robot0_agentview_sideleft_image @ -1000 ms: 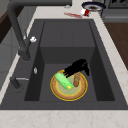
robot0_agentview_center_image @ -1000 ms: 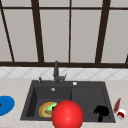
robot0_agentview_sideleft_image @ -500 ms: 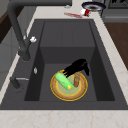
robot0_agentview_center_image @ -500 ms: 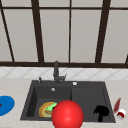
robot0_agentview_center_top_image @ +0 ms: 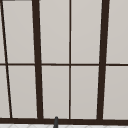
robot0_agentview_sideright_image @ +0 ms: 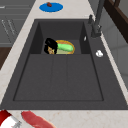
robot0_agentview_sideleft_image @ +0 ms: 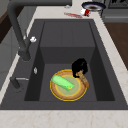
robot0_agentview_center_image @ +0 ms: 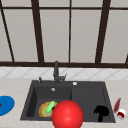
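Shifted since a second ago, the left hand (robot0_agentview_sideleft_image: 79, 67) has been drawn off the green oblong piece (robot0_agentview_sideleft_image: 62, 83) and is now seen in the left side view at the far edge of the yellow-rimmed plate (robot0_agentview_sideleft_image: 77, 93), on the side away from the faucet (robot0_agentview_sideleft_image: 17, 30). The plate has been left about where it was, but the green piece has turned and shifted on it: the plate lies on the floor of the deep basin of the dark sink (robot0_agentview_sideleft_image: 67, 35), and the green piece is laid slantwise across it. A short brown stick (robot0_agentview_sideleft_image: 83, 79) is seen jutting from under the left hand, over the plate's rim; whether it is gripped cannot be told, and how far the hand is closed cannot be made out either. From the front, the right hand (robot0_agentview_center_image: 101, 111) is seen over the shallow right half of the sink, near its front edge; its state cannot be told. A big red ball (robot0_agentview_center_image: 67, 115) is seen at the sink's front edge. A blue dish (robot0_agentview_center_image: 5, 105) lies on the counter to the left, and a red strip (robot0_agentview_center_image: 117, 105) to the right.
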You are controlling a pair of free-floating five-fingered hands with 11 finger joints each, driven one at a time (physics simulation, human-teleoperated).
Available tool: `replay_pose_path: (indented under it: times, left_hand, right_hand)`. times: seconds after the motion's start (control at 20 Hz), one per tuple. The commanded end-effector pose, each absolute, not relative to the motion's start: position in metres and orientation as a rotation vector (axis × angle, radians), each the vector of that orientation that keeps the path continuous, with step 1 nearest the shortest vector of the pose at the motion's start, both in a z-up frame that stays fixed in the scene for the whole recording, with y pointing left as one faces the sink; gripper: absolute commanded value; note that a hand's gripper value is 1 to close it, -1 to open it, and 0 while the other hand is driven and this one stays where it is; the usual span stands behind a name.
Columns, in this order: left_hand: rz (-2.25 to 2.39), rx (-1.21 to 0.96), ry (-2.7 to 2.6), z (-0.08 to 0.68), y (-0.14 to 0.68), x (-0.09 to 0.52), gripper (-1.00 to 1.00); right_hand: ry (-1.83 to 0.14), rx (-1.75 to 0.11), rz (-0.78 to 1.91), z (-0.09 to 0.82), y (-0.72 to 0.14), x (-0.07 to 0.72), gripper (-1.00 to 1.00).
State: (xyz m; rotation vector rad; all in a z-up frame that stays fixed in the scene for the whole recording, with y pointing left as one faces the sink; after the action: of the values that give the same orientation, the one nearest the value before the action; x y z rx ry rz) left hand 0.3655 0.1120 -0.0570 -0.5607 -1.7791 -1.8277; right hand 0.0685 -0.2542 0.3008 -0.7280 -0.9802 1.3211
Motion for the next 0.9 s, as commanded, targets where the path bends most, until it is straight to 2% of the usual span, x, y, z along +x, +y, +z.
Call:
replay_pose_path:
  times: [0.0, 0.2, 0.85]
  left_hand:
    - [-1.835, -0.57, -1.78, -0.059, 0.114, 0.373, 1.0]
    - [-1.842, -0.575, -1.808, -0.05, 0.112, 0.373, 1.0]
    - [-1.864, -0.608, -1.82, 0.05, 0.127, 0.385, 1.0]
  right_hand:
    - [-0.98, -0.728, 1.321, 0.301, -0.254, 0.069, 0.0]
    - [-0.98, -0.728, 1.321, 0.301, -0.254, 0.069, 0.0]
    - [-0.98, -0.728, 1.321, 0.301, -0.254, 0.069, 0.0]
